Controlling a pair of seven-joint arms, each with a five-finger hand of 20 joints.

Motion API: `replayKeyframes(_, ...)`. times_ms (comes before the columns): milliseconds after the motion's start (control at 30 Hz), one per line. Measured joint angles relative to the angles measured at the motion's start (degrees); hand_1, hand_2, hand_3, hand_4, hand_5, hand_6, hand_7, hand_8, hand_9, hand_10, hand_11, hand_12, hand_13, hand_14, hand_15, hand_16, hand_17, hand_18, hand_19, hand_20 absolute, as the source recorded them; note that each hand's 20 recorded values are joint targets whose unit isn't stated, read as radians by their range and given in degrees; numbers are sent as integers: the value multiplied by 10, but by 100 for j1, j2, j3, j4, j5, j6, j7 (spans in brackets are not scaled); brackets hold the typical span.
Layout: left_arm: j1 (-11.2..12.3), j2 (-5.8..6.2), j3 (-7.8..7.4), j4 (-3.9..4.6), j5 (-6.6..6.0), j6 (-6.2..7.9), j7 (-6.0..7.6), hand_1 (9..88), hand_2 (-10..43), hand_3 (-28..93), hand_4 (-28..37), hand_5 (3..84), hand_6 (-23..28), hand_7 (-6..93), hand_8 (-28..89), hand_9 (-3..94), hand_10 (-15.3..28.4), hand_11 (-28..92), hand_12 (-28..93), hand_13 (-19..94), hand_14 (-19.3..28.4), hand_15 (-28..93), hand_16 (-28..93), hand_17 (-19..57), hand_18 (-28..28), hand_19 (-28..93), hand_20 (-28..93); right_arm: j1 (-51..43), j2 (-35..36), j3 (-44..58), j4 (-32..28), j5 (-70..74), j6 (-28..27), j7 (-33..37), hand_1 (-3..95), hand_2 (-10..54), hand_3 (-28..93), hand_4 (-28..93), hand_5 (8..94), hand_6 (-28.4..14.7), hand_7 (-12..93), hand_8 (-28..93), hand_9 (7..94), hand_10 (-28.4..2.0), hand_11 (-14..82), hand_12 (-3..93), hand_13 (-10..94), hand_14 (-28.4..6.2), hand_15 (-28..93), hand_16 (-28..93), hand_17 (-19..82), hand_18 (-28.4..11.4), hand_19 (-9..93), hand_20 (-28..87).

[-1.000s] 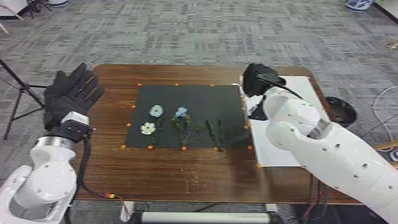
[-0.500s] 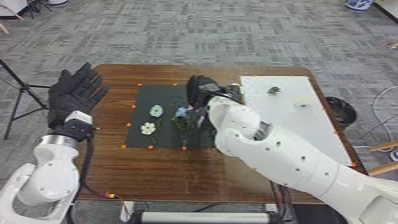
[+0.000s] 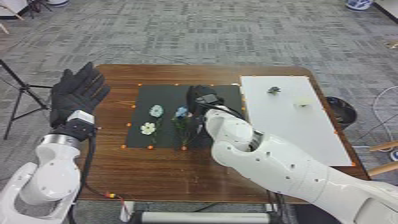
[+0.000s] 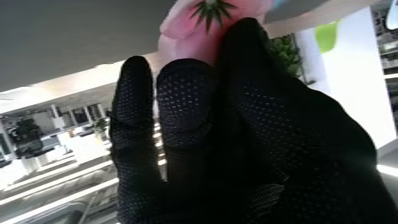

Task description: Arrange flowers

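Pink flower (image 4: 188,44) sits at the tip of the right hand (image 3: 201,95), clamped between thumb and fingers.

the black-gloved right hand (image 3: 202,95) is right up against a pink flower (image 4: 188,45), spiky green bit (image 4: 211,10) showing, leaves (image 4: 285,52) just beside.

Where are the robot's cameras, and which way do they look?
Head view: on its head, looking forward and down at the table and flowers. Its left hand, right hand and white arms show.
Right wrist view: on that wrist, looking out past the right hand at a pink thing.
Both share the right hand.
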Motion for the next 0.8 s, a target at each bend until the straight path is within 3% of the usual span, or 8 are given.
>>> replayKeyframes(200, -60, 6, 66, 29, 1, -32, -39, 281, 146, 664, -283, 379, 88, 50, -69, 263, 139, 145, 85, 184, 121, 132, -31, -68, 136, 315, 75, -7, 24, -13, 96, -30, 33, 1, 626, -95, 673, -282, 665, 12, 482, 92, 749, -81, 256, 554, 692, -50, 591, 452, 305, -197, 687, 319)
replayKeyframes(467, -77, 6, 75, 25, 2, -58, -43, 281, 146, 666, -283, 379, 88, 50, -69, 263, 138, 145, 84, 184, 121, 133, -31, -68, 135, 315, 74, -10, 45, -24, 95, -29, 27, -2, 592, -95, 675, -278, 667, -6, 368, 27, 759, -88, 162, 474, 687, -55, 590, 446, 302, -198, 689, 316)
replayKeyframes(567, -60, 6, 47, 24, -2, -58, -43, 280, 146, 666, -283, 379, 88, 49, -69, 263, 138, 146, 85, 184, 122, 133, -31, -68, 135, 315, 74, -33, 59, -5, 72, -22, 22, 8, 586, -95, 680, -280, 643, -16, 257, 1, 761, -90, 157, 465, 687, -57, 595, 438, 302, -200, 692, 313)
replayKeyframes(800, -37, 5, 21, 25, -26, -73, -44, 279, 146, 667, -283, 378, 88, 50, -68, 264, 139, 147, 86, 185, 130, 138, -28, -68, 136, 315, 74, -96, 98, 9, -28, -24, -40, 30, 582, -95, 679, -279, 640, -16, 228, -10, 760, -91, 157, 462, 684, -59, 595, 436, 300, -201, 693, 312)
